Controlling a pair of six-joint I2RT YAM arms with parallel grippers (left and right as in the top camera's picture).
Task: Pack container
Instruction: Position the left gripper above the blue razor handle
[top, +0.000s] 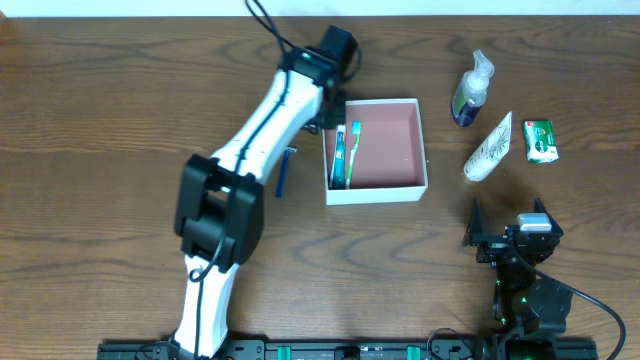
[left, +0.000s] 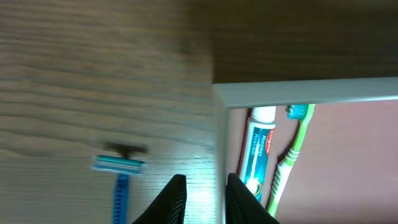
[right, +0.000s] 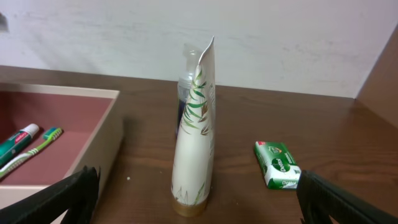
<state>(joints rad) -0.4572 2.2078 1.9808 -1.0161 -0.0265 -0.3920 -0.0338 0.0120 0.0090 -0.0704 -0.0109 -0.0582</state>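
Observation:
The container (top: 390, 150), a shallow white box with a pink inside, sits in the middle of the table. A toothpaste tube (left: 258, 146) and a green toothbrush (left: 292, 155) lie along its left wall. My left gripper (left: 206, 186) hovers low over that wall (left: 219, 143), its black fingers a little apart, one on each side of the rim, with nothing between them. A blue razor (left: 119, 171) lies on the wood just outside the box. My right gripper (top: 507, 232) stands wide open near the front right, facing a white leaf-print tube (right: 196, 137).
A green soap box (top: 541, 140) lies at the right, beside the white tube (top: 490, 148). A clear pump bottle with dark liquid (top: 472, 90) stands behind them. The left arm stretches diagonally from the front edge to the container's far left corner.

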